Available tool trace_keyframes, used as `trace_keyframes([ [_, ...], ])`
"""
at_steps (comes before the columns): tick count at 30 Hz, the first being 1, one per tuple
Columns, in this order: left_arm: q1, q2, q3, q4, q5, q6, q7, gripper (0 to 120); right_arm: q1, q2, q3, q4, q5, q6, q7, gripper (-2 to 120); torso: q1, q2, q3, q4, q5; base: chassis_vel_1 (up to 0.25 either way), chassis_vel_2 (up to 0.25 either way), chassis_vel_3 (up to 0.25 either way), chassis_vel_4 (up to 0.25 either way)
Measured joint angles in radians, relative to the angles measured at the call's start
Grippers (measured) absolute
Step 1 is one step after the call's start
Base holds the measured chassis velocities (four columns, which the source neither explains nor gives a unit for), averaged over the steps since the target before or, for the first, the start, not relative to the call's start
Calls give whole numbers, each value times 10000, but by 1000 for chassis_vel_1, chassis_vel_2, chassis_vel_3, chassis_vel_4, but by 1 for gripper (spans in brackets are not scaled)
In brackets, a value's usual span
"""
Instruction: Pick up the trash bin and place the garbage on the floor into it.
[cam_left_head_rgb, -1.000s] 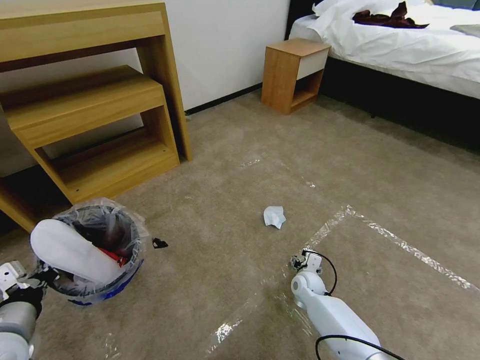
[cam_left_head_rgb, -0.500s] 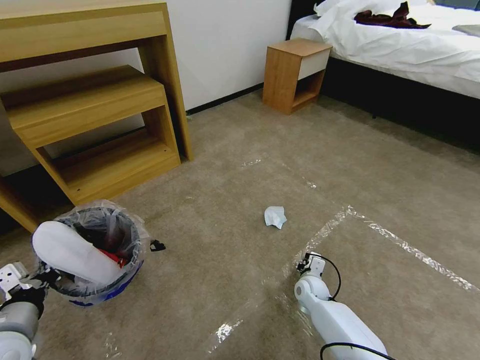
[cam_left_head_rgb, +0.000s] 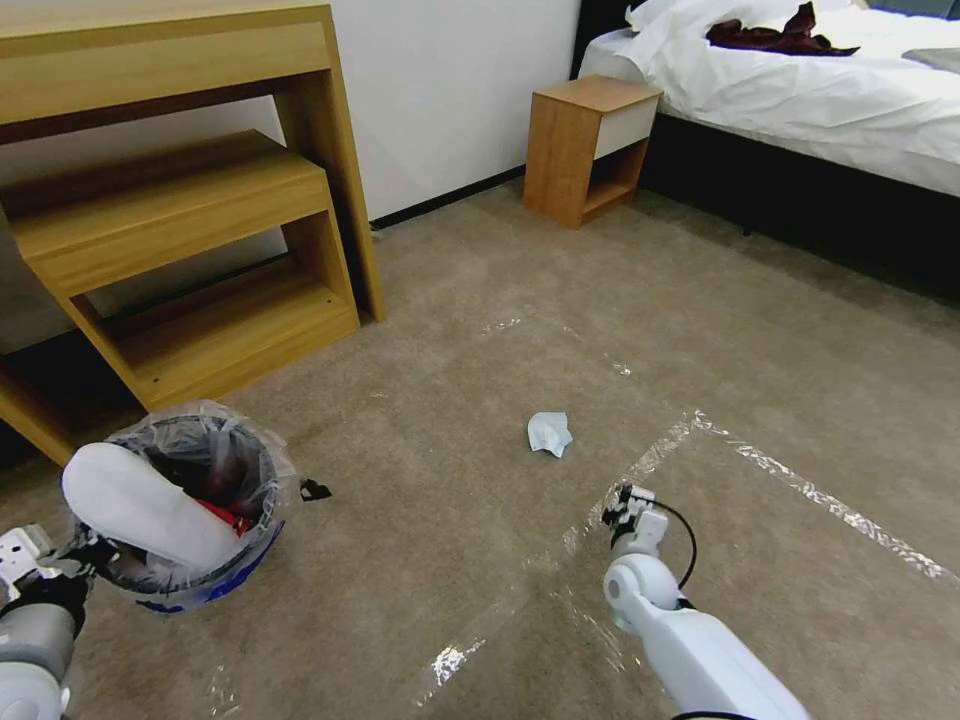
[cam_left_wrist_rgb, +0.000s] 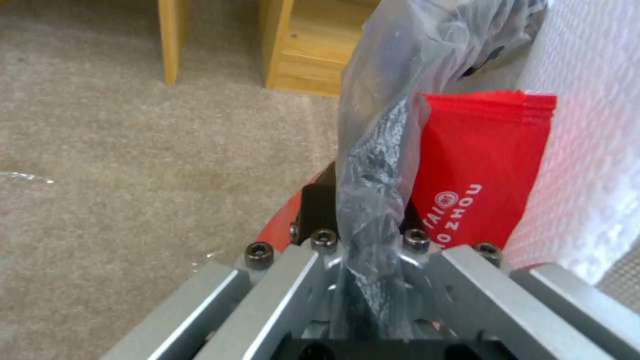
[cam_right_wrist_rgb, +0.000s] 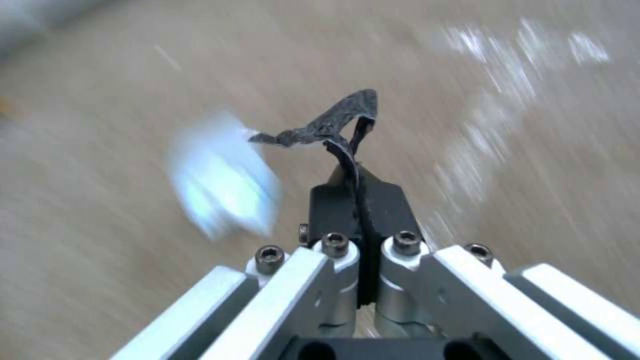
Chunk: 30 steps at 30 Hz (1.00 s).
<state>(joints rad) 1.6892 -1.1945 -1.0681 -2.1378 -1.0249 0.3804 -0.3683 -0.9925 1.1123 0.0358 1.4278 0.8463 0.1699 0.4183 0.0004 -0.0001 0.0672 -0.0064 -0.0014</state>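
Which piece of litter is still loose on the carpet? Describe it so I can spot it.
From the wooden nightstand by the bed, come down the open carpet. The crumpled white tissue lies alone there, just ahead of the right gripper, pale against the tan pile.

Beige carpet with shiny tape strips covered the floor; a wooden desk, nightstand and white-sheeted bed lined the white wall.

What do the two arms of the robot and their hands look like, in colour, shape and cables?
Both arms are smooth, rounded white tubes with grey joints. A thin black cable loops beside the right hand, above its ball-like wrist. Each hand, like the left hand, has silver-grey angled metal bars joined by dark hex bolts, ending in flat black fingers. No markings are visible.
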Motion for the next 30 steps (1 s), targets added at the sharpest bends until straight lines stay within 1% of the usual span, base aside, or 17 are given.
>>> trace_keyframes([
  [1,0,0,0,0,0,0,0,1,0,0,0,0,0,0,0,0,0,0,0,0,0,0,0,0,0],
  [3,30,0,13,-100,-39,36,-18,1,-31,-525,-65,923,285,922,-1301,0,0,0,0,0,1,0,0,0,0],
  [4,30,0,13,-100,-39,36,-18,1,-31,-525,-65,923,285,922,-1301,0,0,0,0,0,1,0,0,0,0],
  [6,74,1,42,-225,-81,106,-41,1,65,-1026,-219,2106,609,1573,-2445,0,0,0,0,1,1,0,0,0,0],
  [7,74,1,42,-225,-81,106,-41,1,65,-1026,-219,2106,609,1573,-2445,0,0,0,0,1,1,0,0,0,0],
  [10,139,29,74,-387,-176,218,-73,1,624,-1709,-779,3661,1027,2292,-3769,0,0,0,0,4,2,0,0,0,0],
  [14,145,75,140,-451,-217,280,-102,1,1022,-2108,-1184,4388,1406,2378,-4237,0,0,0,0,4,1,0,0,0,0],
  [16,99,146,209,-528,-309,376,-157,1,1788,-2603,-1876,5199,1809,2418,-4692,0,0,0,0,1,1,0,0,0,0],
  [18,109,167,216,-617,-386,422,-184,1,2585,-2888,-2560,5651,2055,2455,-4891,0,1,0,0,-2,1,0,0,0,0],
  [19,109,167,216,-617,-386,422,-184,1,2585,-2888,-2560,5651,2055,2455,-4891,0,1,0,0,-2,1,0,0,0,0],
  [21,166,177,203,-771,-469,476,-228,1,4083,-3113,-3875,6280,2536,2455,-5077,0,0,0,0,5,-2,0,0,0,0],
  [22,183,172,196,-853,-525,510,-258,1,4598,-3109,-4330,6426,2686,2414,-5114,0,0,0,0,5,0,0,0,0,0],
  [23,183,172,196,-853,-525,510,-258,1,4598,-3109,-4330,6426,2686,2414,-5114,0,0,0,0,5,0,0,0,0,0],
  [25,217,170,191,-978,-599,562,-291,1,5400,-3038,-5107,6546,2902,2346,-5173,0,0,0,0,2,-1,0,0,0,0],
  [26,238,174,190,-1063,-643,606,-310,1,6090,-2943,-5785,6554,3000,2313,-5201,0,0,0,0,0,1,0,0,0,0],
  [27,238,174,190,-1063,-643,606,-310,1,6090,-2943,-5785,6554,3000,2313,-5201,0,0,0,0,0,1,0,0,0,0],
  [30,226,187,224,-1150,-672,673,-332,1,7434,-2658,-7164,6456,3058,2245,-5203,0,0,0,1,4,-2,0,0,0,0],
])
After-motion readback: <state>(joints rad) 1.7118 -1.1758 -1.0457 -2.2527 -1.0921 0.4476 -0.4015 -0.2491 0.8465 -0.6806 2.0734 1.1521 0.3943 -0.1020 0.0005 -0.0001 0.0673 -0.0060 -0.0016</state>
